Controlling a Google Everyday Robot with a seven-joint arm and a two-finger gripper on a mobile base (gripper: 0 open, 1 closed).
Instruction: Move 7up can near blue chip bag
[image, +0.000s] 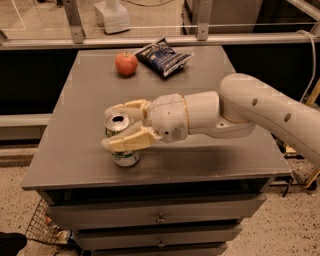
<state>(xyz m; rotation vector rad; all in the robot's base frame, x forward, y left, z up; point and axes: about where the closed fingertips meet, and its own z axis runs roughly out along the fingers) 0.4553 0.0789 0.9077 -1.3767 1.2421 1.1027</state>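
With the gripper (109, 127) spread astride the can (125, 157) at the table's (75, 165) near left, we should close squarely mid-body before lifting toward the far bag (164, 56).

No legible text; markings on 7up can (125, 157), blue chip bag (162, 56) unreadable. Gripper (111, 126) at can.

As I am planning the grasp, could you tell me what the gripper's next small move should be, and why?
Probably close the gripper on the can: its open fingers straddle it, one behind, one in front, and the bag lies at the far edge of the table.
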